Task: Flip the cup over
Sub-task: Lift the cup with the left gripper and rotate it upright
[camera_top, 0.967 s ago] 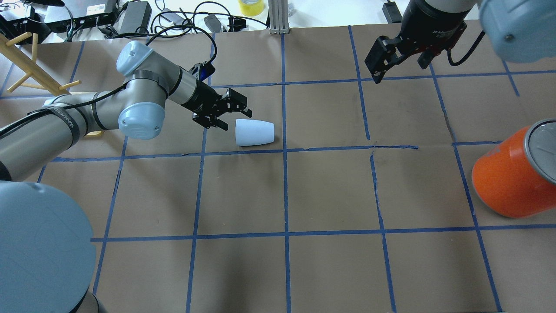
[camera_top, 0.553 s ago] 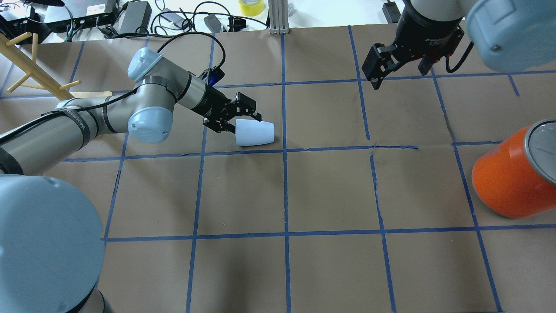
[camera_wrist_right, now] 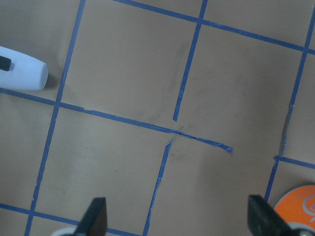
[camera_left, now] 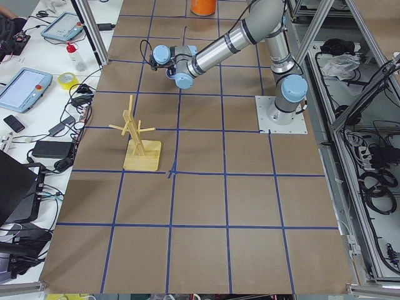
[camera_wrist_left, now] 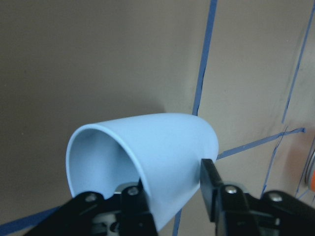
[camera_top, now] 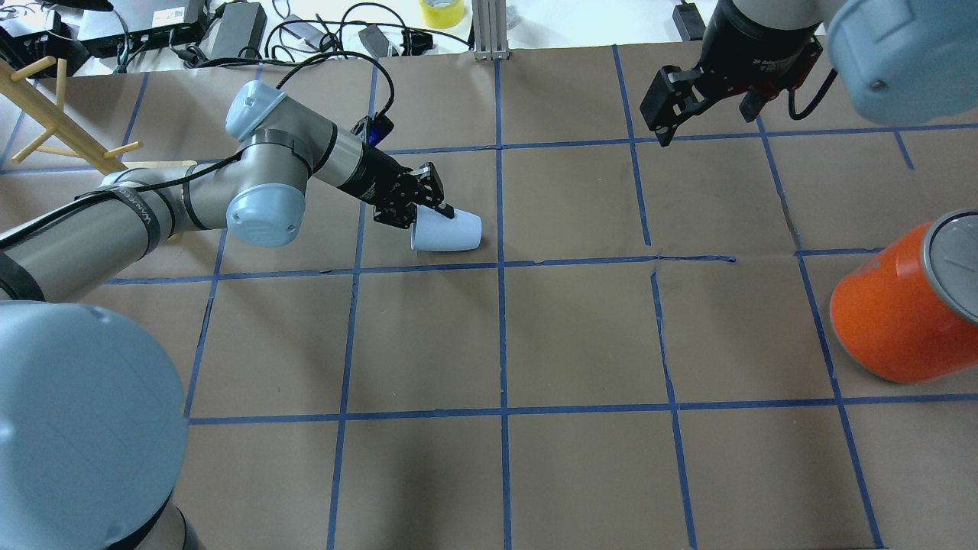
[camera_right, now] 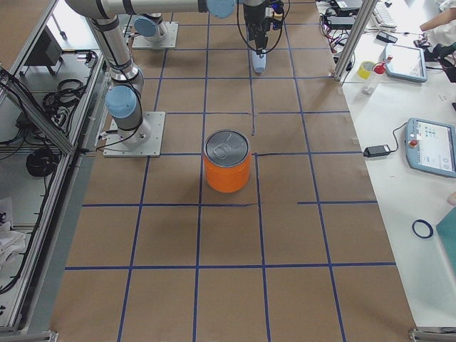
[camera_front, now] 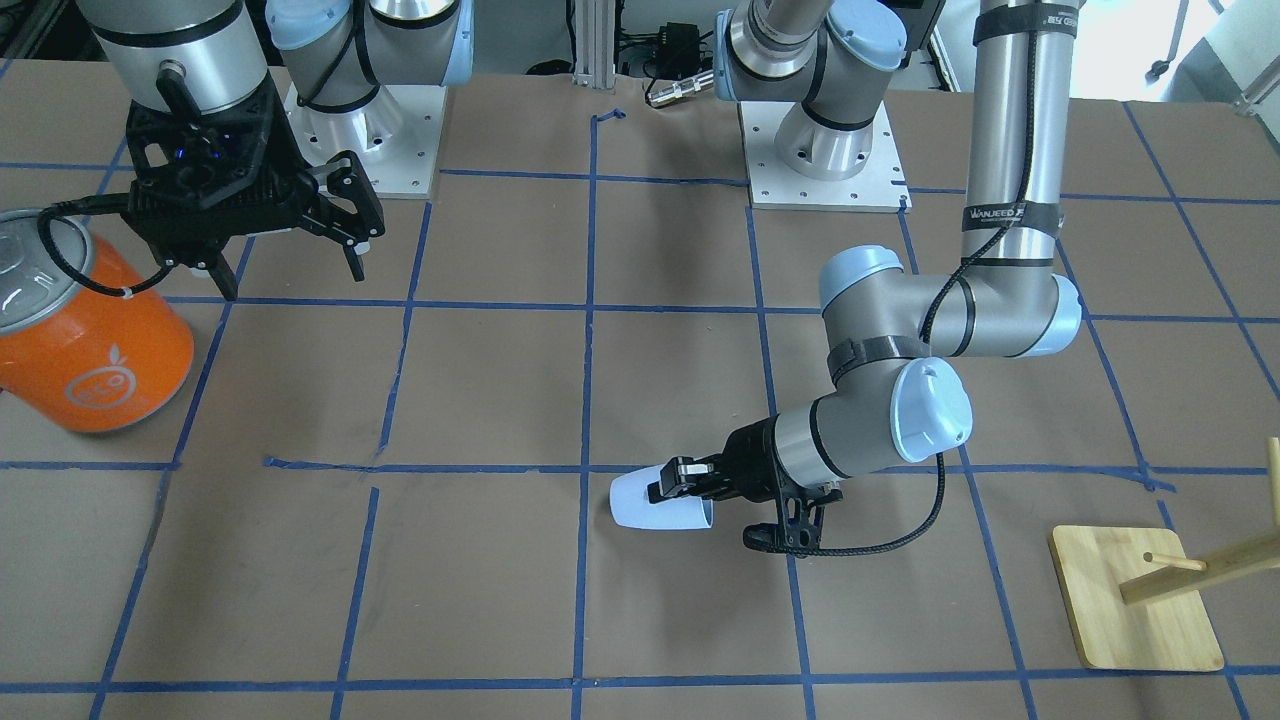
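Front-facing: I see the cup (camera_front: 650, 508) on its side on the brown paper table (camera_front: 480, 600). Its mouth points at the left gripper (camera_front: 675, 487), which sits right at the rim. The right gripper (camera_front: 290, 270) hangs near the orange can (camera_front: 95, 350), fingers wide apart.

Overhead: compared with 0.6 s ago, the left gripper has pushed onto the cup's mouth end and its fingers have narrowed. The cup is in the same grid square, with its open end nudged slightly. The right gripper and orange can sit much as before.

Exterior left: a wooden rack (camera_left: 140, 147) stands on the table. The cup is too small to judge.

Exterior right: the cup lies under the left gripper, well beyond the orange can.

Left wrist: one finger is inside the mouth and the other outside, closing on the wall at the rim.

Right wrist: fingertips far apart, cup at the left edge.
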`<state>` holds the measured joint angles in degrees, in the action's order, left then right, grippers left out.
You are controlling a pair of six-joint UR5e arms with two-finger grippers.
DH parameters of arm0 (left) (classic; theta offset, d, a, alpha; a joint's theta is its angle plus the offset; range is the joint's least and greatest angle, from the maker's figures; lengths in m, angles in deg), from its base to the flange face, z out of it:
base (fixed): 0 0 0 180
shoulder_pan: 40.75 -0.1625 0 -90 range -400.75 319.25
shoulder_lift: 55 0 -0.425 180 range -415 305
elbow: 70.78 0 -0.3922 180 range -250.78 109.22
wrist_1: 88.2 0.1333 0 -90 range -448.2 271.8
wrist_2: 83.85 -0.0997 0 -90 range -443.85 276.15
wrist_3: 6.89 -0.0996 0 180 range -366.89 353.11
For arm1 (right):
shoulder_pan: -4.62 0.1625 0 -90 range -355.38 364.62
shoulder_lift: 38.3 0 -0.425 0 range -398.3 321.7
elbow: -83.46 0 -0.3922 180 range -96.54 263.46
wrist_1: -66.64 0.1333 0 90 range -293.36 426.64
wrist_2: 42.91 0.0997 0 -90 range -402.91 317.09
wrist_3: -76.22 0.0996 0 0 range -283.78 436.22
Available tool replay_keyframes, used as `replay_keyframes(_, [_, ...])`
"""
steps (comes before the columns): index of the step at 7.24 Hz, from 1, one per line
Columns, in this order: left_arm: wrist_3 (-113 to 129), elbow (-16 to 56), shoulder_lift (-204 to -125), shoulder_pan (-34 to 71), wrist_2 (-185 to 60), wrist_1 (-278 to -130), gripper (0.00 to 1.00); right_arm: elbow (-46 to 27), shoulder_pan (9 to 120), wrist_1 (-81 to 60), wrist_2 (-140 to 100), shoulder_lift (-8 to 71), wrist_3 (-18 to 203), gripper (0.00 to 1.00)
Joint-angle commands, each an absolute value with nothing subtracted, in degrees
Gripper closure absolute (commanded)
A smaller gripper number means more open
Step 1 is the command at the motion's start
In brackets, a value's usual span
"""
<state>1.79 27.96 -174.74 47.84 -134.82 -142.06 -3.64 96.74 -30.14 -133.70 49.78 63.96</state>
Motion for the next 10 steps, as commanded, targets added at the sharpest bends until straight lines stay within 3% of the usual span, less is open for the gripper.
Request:
replay_keyframes(1, [9.5, 23.6, -173.7, 47.9, -138.7, -142.3, 1.00, -3.7, 95.8, -30.5, -134.5, 50.3, 64.0, 0.00])
replay_keyframes(5, [8.3, 17.2, -171.0, 50.1, -162.0, -142.9, 1.00, -3.7, 95.6, -30.8, -134.5, 50.3, 63.7, 0.00])
replay_keyframes(7, [-14.0, 12.4, -171.4, 49.3, -176.7, -144.5, 1.00, -3.7, 95.5, -30.9, -134.5, 50.3, 63.8, 0.00])
replay_keyframes(10, [-16.1, 16.2, -174.2, 46.7, -179.3, -140.0, 1.00, -3.7, 95.4, -31.0, -134.5, 50.2, 63.7, 0.00])
